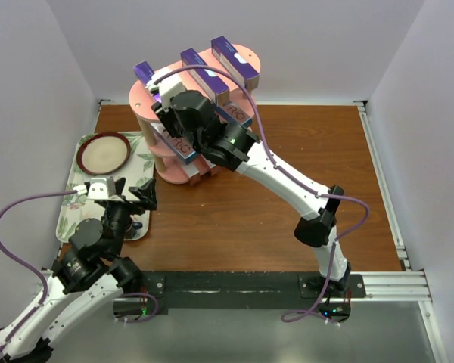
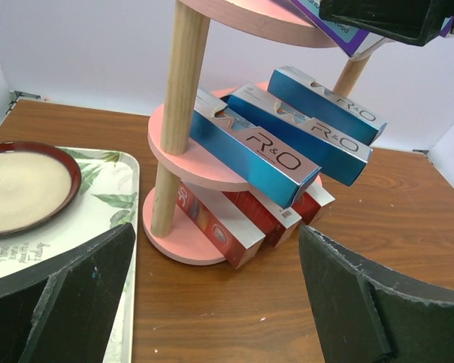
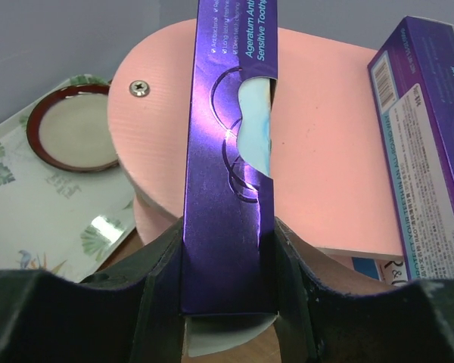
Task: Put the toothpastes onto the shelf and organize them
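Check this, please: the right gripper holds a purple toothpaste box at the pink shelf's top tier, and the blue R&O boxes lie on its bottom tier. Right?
Wrong tier: the blue R&O boxes lie on the middle tier of the pink shelf, as the left wrist view shows. The right gripper does hold a purple toothpaste box at the top tier.

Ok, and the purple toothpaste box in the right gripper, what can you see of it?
The purple toothpaste box is a long, slim carton of glossy, metallic-looking card. It has white lettering that includes the word Sensitive, and a curved cut-out window showing something pale blue inside. The right gripper is around its near end, one finger on each long side. The box extends out over the pink top board of the shelf, roughly alongside another purple box. I cannot tell whether it rests on the board.
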Tool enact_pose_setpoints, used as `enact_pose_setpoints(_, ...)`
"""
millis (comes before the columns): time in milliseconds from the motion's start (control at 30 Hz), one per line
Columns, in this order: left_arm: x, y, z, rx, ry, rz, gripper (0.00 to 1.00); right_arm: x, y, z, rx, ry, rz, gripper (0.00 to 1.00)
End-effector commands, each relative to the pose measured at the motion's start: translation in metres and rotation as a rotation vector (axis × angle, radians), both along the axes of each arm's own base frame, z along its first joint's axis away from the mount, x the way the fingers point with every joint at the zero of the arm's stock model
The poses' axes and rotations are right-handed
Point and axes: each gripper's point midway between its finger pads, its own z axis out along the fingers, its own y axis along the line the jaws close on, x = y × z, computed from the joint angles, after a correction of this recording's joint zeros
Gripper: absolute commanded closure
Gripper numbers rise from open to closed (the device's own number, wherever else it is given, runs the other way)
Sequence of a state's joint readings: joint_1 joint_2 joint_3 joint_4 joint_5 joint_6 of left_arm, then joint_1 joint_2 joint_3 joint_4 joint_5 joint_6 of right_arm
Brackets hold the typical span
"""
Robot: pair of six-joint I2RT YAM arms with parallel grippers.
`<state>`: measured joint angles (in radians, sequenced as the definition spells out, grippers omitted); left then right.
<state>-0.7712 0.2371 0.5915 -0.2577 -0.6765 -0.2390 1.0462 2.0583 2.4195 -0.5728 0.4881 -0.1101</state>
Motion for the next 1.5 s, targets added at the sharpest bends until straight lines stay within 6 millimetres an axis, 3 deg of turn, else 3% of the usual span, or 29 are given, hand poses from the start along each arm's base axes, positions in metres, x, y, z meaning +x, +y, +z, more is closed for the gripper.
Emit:
enact_pose_setpoints(0,0.001,0.001,0.002,0.018,-0.009,0.005,0.05,0.006,-0.019,0.032,0.076,-0.033,-0.050,0.52)
enact_pose_setpoints(200,0.002,0.002,0.001,0.021,-0.009,0.008,0.05,0.007,-0.018,0.030,0.073,-0.025,-0.031,0.45)
enact_pose_setpoints(300,0.002,0.001,0.001,0.023,-0.009,0.006,0.05,0.006,-0.018,0.032,0.083,-0.021,-0.024,0.37)
enact_pose_setpoints(500,0.002,0.003,0.002,0.020,-0.011,0.014,0.06,-0.009,-0.021,0.059,0.156,-0.031,0.038,0.04)
enact_pose_setpoints(567,0.002,0.005,0.002,0.019,-0.011,0.023,0.05,-0.016,-0.033,0.079,0.194,-0.058,0.039,0.01)
enact_pose_setpoints(633,0.002,0.010,0.003,0.009,-0.013,0.046,0.05,-0.017,-0.041,0.084,0.204,-0.072,0.020,0.01)
enact_pose_setpoints(667,0.001,0.013,0.003,0.007,-0.012,0.056,0.05,-0.021,-0.056,0.100,0.230,-0.093,0.006,0.01)
enact_pose_setpoints(733,-0.001,0.023,0.005,-0.017,-0.017,0.099,0.04,-0.017,-0.073,0.098,0.226,-0.087,-0.038,0.01)
enact_pose_setpoints(767,-0.004,0.029,0.005,-0.031,-0.020,0.123,0.04,-0.010,-0.097,0.107,0.263,-0.082,-0.087,0.01)
enact_pose_setpoints(833,-0.006,0.044,0.005,-0.063,-0.019,0.193,0.01,0.011,-0.132,0.095,0.285,-0.043,-0.176,0.01)
enact_pose_setpoints(867,-0.009,0.050,0.006,-0.079,-0.027,0.214,0.01,0.007,-0.155,0.108,0.318,-0.059,-0.206,0.02)
enact_pose_setpoints(900,-0.011,0.052,0.007,-0.085,-0.035,0.220,0.01,0.014,-0.166,0.092,0.298,-0.044,-0.238,0.01)
enact_pose_setpoints(933,-0.012,0.054,0.006,-0.087,-0.040,0.223,0.00,0.023,-0.189,0.089,0.305,-0.042,-0.293,0.01)
enact_pose_setpoints(967,-0.014,0.057,0.008,-0.096,-0.049,0.231,0.00,0.015,-0.211,0.101,0.335,-0.063,-0.314,0.02)
enact_pose_setpoints(1000,-0.015,0.058,0.009,-0.095,-0.052,0.234,0.00,0.020,-0.223,0.084,0.312,-0.042,-0.344,0.01)
enact_pose_setpoints(1067,-0.016,0.060,0.010,-0.095,-0.053,0.239,0.00,0.023,-0.264,0.082,0.319,-0.052,-0.436,0.01)
enact_pose_setpoints(1233,-0.022,0.061,0.022,-0.101,-0.057,0.213,0.00,-0.003,-0.362,0.051,0.301,-0.052,-0.657,0.01)
enact_pose_setpoints(1267,-0.023,0.062,0.024,-0.098,-0.060,0.211,0.00,-0.010,-0.375,0.046,0.304,-0.051,-0.685,0.01)
enact_pose_setpoints(1300,-0.025,0.064,0.027,-0.100,-0.063,0.212,0.00,-0.014,-0.385,0.019,0.270,-0.016,-0.724,0.01)
enact_pose_setpoints(1333,-0.028,0.067,0.031,-0.100,-0.067,0.213,0.00,-0.031,-0.403,0.024,0.302,-0.045,-0.759,0.01)
enact_pose_setpoints(1367,-0.030,0.069,0.033,-0.098,-0.070,0.217,0.00,-0.037,-0.409,0.001,0.270,-0.016,-0.786,0.01)
enact_pose_setpoints(1433,-0.036,0.075,0.038,-0.103,-0.073,0.222,0.00,-0.063,-0.428,-0.002,0.297,-0.045,-0.837,0.01)
enact_pose_setpoints(1467,-0.038,0.077,0.040,-0.106,-0.075,0.225,0.00,-0.067,-0.431,-0.023,0.274,-0.020,-0.848,0.01)
